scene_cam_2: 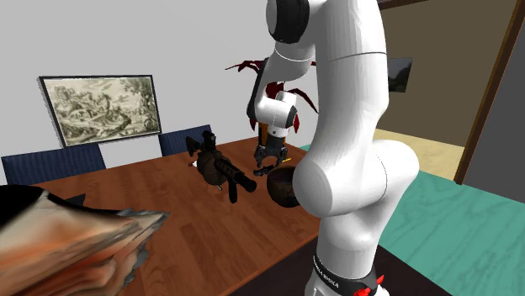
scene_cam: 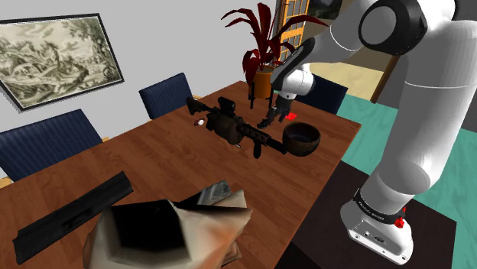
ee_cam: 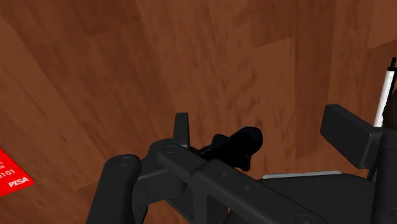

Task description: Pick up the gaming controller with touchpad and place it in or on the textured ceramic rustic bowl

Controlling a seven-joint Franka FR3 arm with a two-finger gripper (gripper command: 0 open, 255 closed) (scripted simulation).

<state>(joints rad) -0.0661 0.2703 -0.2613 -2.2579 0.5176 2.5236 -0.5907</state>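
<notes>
Gaming controller, dark grey and black, sits on the wooden counter between the fingers of the hand, which we see wide open around it. We find the two just beside the dark brown bowl, toward the shoulder view's left of it; the bowl stands upright near the counter's edge. A black rifle lies on the counter on the other side of the hand, apart from the bowl. A red card lies flat on the wood below the hand. Behind the hand we see a potted plant with dark red leaves.
</notes>
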